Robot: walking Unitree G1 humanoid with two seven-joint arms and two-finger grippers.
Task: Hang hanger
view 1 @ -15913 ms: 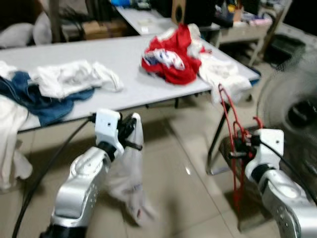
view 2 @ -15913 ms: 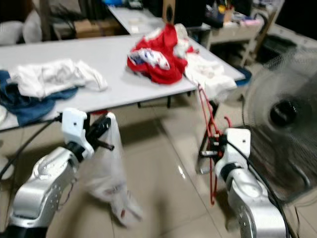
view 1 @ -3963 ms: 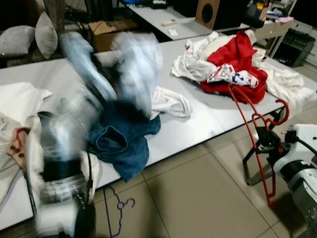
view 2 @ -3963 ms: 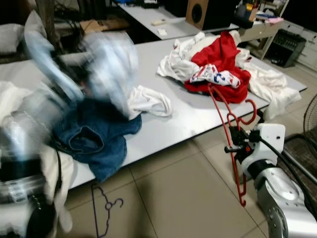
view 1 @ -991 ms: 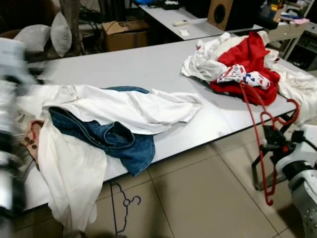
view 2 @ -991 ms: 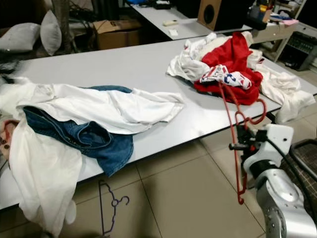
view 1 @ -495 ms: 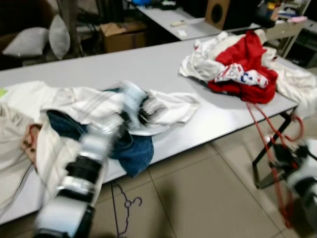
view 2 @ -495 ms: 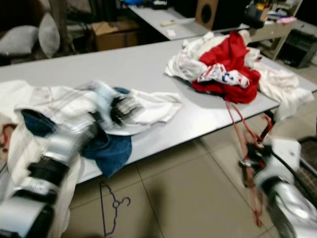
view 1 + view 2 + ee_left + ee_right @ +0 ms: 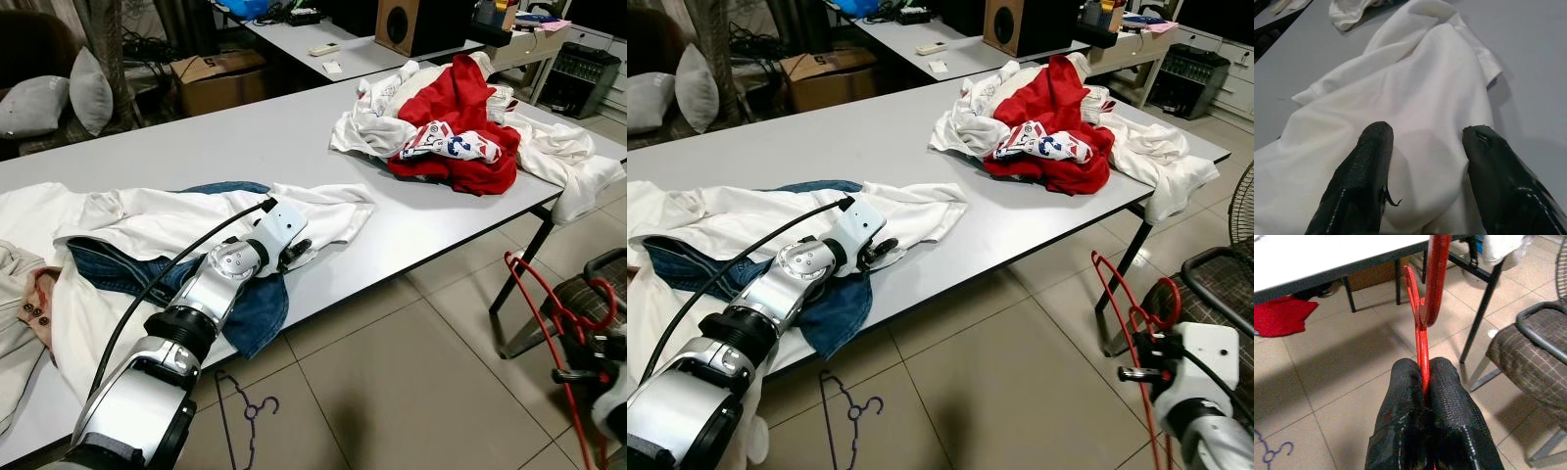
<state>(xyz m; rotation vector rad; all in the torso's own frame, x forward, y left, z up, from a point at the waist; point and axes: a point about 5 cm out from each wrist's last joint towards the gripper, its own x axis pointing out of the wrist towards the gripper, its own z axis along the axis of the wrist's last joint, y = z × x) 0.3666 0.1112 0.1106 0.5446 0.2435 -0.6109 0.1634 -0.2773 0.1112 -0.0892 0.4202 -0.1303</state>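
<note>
Hangers number two: red hanger [image 9: 1422, 328] in right claw [image 9: 1425, 377], purple hanger [image 9: 247, 406] on floor.

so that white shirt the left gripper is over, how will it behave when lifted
Probably floppy: the white shirt lies creased and draped over the jeans. Likely light, being thin cloth. It may drag the jeans, since they overlap. The left gripper is open with its fingers on the fabric.

Head cameras look down at the table [image 9: 196, 147]; wrist cameras sit close.
</note>
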